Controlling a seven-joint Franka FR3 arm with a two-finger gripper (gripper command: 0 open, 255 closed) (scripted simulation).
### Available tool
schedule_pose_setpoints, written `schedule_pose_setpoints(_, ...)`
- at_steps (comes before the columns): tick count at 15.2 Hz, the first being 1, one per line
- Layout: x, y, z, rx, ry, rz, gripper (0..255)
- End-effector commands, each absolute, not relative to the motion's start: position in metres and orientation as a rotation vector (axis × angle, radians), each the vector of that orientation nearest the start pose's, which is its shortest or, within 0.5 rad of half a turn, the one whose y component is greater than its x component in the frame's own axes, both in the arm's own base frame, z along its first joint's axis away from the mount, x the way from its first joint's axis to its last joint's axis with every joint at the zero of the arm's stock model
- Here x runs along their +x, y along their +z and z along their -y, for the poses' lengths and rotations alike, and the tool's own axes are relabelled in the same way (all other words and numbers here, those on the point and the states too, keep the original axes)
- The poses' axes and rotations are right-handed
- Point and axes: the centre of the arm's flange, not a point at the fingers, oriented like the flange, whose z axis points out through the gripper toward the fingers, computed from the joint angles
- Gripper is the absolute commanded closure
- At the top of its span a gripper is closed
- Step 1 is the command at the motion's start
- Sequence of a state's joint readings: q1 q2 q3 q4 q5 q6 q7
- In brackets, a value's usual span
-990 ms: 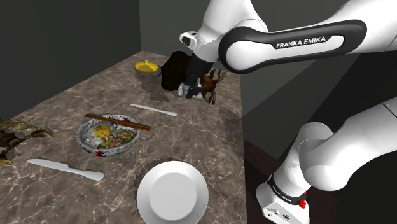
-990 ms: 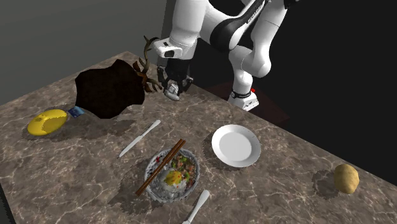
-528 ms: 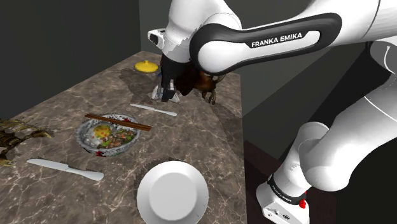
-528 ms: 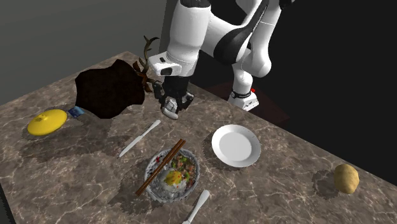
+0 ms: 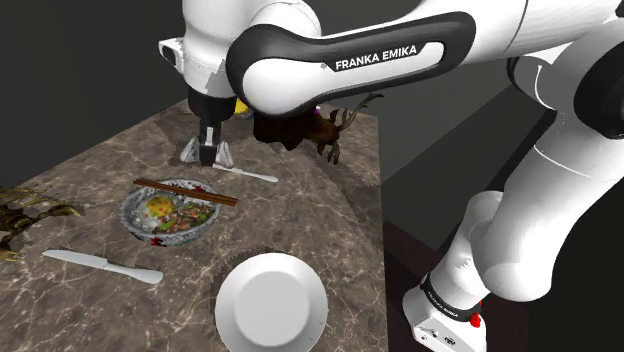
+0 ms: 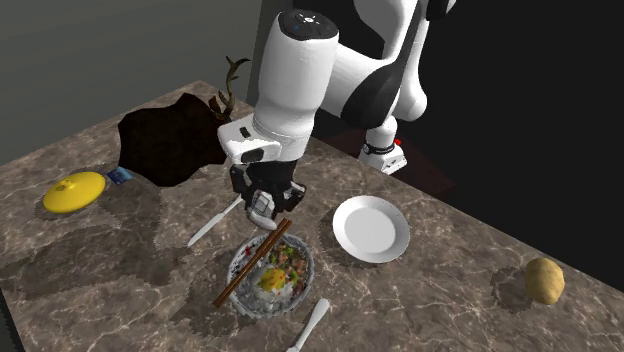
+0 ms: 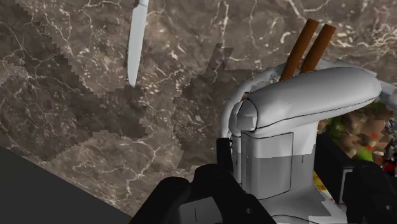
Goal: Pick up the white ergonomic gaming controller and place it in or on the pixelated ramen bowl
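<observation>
Shoulder view, from where I stand, has the white arm (image 5: 340, 62) rising from its stand (image 5: 448, 312) at 4 o'clock, bending over at the top and reaching across to 10 o'clock. There the wrist points straight down and the black gripper (image 5: 206, 150) pinches the white controller (image 5: 222, 156) between its fingers. The controller hangs over the tabletop (image 5: 320, 215) at 1 o'clock of the ramen bowl (image 5: 128, 222), near the far ends of the brown chopsticks (image 5: 186, 192) laid across the bowl's rim. A table knife (image 5: 246, 174) lies at the gripper's 4 o'clock, a second knife (image 5: 100, 265) at the bowl's 7 o'clock, and a white plate (image 5: 270, 302) at the bowl's 4 o'clock. The second exterior view adds a yellow lidded dish (image 6: 74, 191) at 9 o'clock, a ragged dark shape (image 6: 170, 140) just beside it, and a potato (image 6: 544, 280) far off at 4 o'clock. The wrist view, looking down the fingers (image 7: 222, 159), shows the controller's rounded pale body clamped on both sides, with the chopstick tips and the bowl's colourful filling close beneath it. The tabletop is dark brown stone with pale veins. Grey walls (image 6: 100, 50) stand behind it, and a black area (image 6: 540, 100) lies toward the second exterior view's 2 o'clock.
</observation>
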State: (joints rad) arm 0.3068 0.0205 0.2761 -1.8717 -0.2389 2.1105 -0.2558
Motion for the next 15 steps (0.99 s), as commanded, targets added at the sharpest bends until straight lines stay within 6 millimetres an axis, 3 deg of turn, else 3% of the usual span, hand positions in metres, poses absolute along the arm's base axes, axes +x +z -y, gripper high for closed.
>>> schedule_pose_setpoints(1,0.506,0.52,-0.337,-2.934,-0.415,1.485,255)
schedule_pose_setpoints(5,0.525,0.521,-0.387,-2.934,-0.415,1.485,255)
schedule_pose_setpoints(15,0.525,0.468,-0.387,-2.934,-0.415,1.485,255)
